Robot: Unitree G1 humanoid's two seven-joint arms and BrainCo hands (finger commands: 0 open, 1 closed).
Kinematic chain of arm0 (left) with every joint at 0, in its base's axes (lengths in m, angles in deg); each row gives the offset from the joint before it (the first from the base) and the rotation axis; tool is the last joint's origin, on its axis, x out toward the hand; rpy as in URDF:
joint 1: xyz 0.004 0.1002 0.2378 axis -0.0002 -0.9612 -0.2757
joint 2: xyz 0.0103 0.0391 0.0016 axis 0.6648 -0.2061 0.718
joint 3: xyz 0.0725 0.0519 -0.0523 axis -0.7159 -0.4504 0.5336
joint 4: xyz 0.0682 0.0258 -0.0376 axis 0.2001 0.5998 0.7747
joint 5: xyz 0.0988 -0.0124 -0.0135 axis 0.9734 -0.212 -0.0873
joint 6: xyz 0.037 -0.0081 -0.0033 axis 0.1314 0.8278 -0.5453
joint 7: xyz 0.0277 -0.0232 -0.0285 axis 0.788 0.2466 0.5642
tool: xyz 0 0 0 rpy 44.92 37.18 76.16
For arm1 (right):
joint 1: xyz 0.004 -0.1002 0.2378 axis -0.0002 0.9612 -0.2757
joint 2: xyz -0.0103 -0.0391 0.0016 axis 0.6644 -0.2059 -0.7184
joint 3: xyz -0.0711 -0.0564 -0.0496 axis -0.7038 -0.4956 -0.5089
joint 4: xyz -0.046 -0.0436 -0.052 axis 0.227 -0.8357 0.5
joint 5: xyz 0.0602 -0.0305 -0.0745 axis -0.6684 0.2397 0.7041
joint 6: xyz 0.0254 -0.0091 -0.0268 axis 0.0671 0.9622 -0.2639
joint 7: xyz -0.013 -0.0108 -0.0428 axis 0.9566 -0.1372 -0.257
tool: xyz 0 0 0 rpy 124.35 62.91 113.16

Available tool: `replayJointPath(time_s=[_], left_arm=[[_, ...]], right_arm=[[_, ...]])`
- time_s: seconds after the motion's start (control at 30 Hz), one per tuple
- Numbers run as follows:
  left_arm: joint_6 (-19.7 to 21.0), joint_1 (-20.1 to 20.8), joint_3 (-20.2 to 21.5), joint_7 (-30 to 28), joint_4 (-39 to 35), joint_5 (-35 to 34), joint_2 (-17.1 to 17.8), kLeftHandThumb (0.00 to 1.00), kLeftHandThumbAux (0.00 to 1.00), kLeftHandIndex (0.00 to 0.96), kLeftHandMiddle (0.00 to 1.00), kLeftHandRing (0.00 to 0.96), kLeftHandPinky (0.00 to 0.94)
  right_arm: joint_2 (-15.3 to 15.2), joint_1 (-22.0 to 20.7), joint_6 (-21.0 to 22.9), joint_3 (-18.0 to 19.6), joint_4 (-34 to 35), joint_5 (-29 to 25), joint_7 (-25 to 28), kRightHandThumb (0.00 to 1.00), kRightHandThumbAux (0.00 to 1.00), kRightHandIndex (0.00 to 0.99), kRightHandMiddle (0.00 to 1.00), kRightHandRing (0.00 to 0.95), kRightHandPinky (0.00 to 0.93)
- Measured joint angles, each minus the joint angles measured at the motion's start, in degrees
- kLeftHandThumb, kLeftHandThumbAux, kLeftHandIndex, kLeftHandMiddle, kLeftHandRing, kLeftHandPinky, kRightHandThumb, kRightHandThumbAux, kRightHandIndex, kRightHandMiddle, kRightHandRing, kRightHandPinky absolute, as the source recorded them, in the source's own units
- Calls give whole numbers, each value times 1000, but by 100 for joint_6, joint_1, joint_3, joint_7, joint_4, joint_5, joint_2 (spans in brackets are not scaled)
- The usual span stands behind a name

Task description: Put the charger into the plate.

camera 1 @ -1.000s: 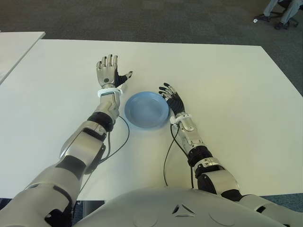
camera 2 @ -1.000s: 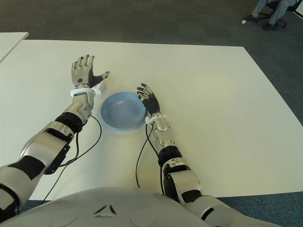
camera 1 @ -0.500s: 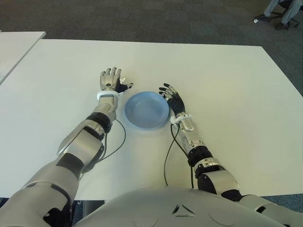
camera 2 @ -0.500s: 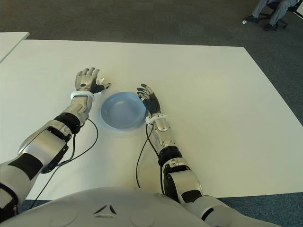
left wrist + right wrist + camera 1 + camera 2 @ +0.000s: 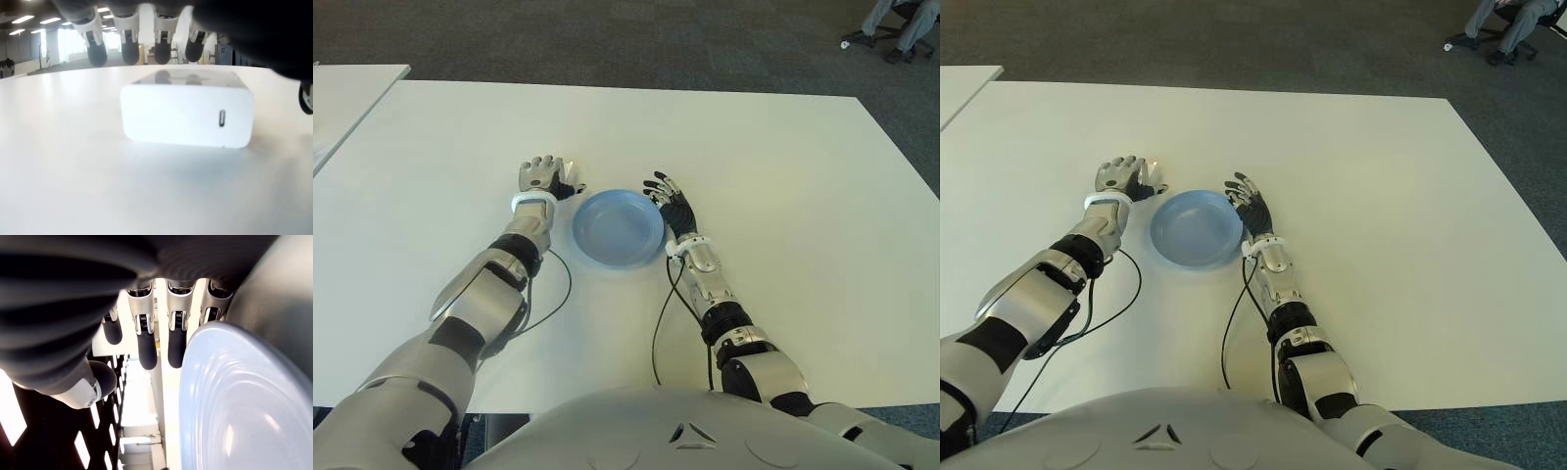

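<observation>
Probably an office: grey carpet [image 5: 607, 39], white tables [image 5: 783, 157], and a seated person's legs [image 5: 901, 20] on a wheeled chair.

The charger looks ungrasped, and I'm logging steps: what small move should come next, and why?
Probably curl the left hand shut around the charger. Its fingertips hang just above the white block, which sits untouched on the table, left of the empty plate.

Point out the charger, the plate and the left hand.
charger [image 5: 187, 115]: left wrist view, front face.
plate [image 5: 618, 227]: left eye view, bare inner surface.
left hand [image 5: 540, 178]: left eye view, back of hand.
</observation>
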State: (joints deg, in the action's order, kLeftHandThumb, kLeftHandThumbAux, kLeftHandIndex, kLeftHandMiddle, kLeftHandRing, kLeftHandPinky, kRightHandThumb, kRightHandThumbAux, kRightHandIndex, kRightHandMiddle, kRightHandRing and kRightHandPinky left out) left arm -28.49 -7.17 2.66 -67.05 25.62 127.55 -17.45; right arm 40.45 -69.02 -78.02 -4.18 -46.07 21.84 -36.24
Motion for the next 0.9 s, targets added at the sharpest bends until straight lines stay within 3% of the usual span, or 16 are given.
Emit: replayJointPath(time_s=[0.63,0.9], left_arm=[[-240,-65,145,236,419,-227,-2,141,284,0,0,0,0],[-955,-342,164,540,437,-274,238,124,375,0,0,0,0]], right_arm=[[-43,-5,-38,100,-33,2,37,0,559,88,230,204,177],[-113,38,-92,119,-11,0,63,0,551,89,236,211,186]])
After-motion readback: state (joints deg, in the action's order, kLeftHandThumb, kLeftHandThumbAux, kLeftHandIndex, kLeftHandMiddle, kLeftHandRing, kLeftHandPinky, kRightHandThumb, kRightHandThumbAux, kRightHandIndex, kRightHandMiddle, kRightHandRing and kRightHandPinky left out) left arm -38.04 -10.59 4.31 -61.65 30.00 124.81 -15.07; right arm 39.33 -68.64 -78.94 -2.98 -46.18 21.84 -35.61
